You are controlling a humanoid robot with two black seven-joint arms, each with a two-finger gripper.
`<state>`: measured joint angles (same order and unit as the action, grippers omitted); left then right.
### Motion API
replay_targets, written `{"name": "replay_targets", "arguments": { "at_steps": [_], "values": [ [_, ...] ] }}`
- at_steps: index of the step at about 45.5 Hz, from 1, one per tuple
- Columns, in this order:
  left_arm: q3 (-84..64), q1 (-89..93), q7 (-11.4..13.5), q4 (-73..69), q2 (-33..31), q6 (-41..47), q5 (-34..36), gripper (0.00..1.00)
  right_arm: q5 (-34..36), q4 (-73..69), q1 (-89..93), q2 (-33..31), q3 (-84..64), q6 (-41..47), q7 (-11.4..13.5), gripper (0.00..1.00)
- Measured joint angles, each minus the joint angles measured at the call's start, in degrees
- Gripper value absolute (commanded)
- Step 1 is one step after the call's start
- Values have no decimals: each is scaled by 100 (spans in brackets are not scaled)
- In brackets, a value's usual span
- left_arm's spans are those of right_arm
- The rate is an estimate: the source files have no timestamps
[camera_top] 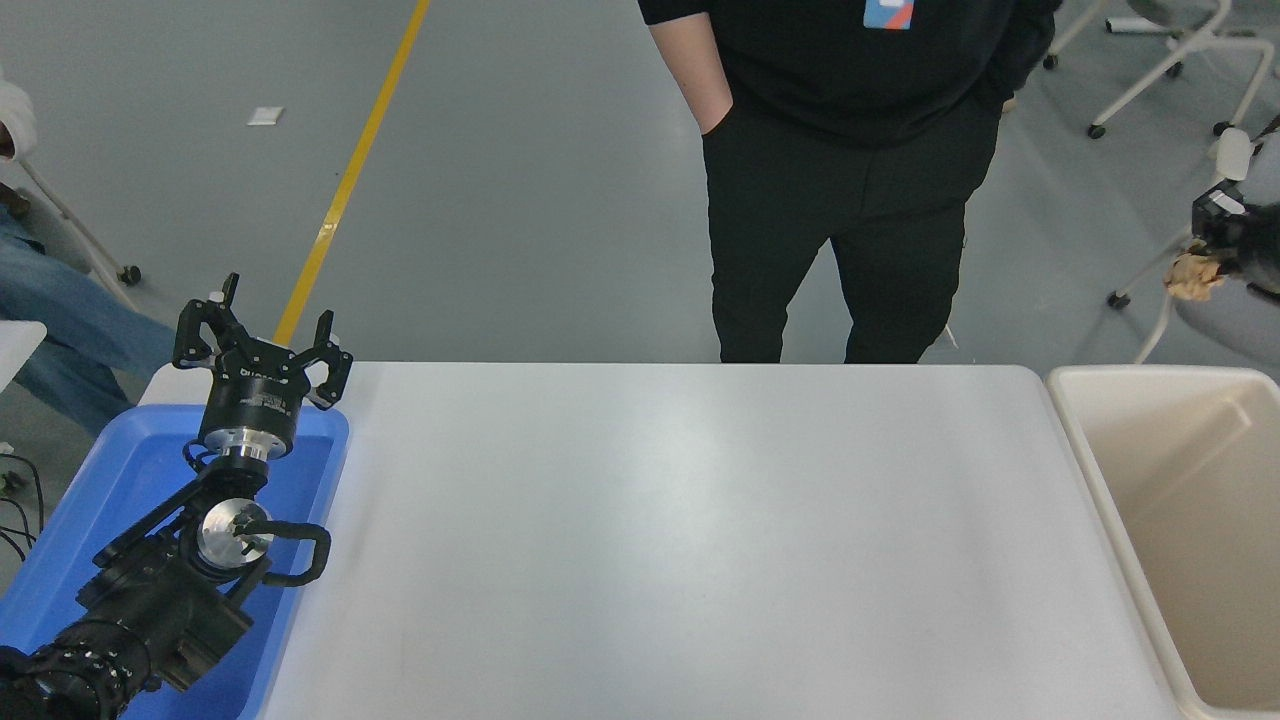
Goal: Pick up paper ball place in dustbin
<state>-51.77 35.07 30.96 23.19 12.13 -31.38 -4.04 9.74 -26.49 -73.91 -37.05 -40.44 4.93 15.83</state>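
The tan paper ball (1192, 276) hangs at the picture's right edge, above the far end of the dustbin, with my right gripper (1203, 256) shut on it; only the gripper's tip shows, the rest of the arm is out of frame. The beige dustbin (1110, 520) stands to the right of the table, and what shows of its inside holds nothing. My left gripper (262, 335) is parked open over the far end of the blue tray at the lower left.
A blue tray (120, 480) lies under the left arm at the table's left end. A person in black (850, 150) stands at the far side, hand in pocket. White chair legs (1160, 80) stand behind the dustbin. The white table (680, 540) spans the middle.
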Motion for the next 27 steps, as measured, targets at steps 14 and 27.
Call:
{"name": "replay_targets", "arguments": {
  "at_steps": [14,27],
  "values": [
    [0,0,0,-1,0,0,1,99,244,724,1728,189,1048,-955,-11,0],
    [0,-1,0,0,0,0,1,99,299,1309,2771,681,1821,-1271,-16,0]
  ]
}}
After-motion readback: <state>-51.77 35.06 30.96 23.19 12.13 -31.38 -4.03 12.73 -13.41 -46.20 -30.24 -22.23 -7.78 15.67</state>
